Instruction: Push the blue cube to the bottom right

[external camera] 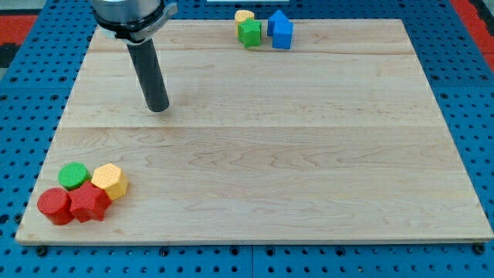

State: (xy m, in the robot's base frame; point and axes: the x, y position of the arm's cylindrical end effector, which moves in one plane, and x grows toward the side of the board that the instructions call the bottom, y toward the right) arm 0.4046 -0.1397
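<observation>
The blue cube [281, 31] sits at the view's top edge of the wooden board, right of centre. A green block [250, 32] stands a little to its left, and a small yellow block [244, 17] sits just behind the green one. My tip [158, 107] rests on the board in the upper left part, far to the left of the blue cube and lower in the view. It touches no block.
A cluster sits at the board's bottom left corner: a green cylinder [74, 175], a yellow hexagonal block [109, 181], a red cylinder [55, 205] and a red star-like block [89, 204]. The wooden board [309, 170] lies on a blue pegboard [478, 93].
</observation>
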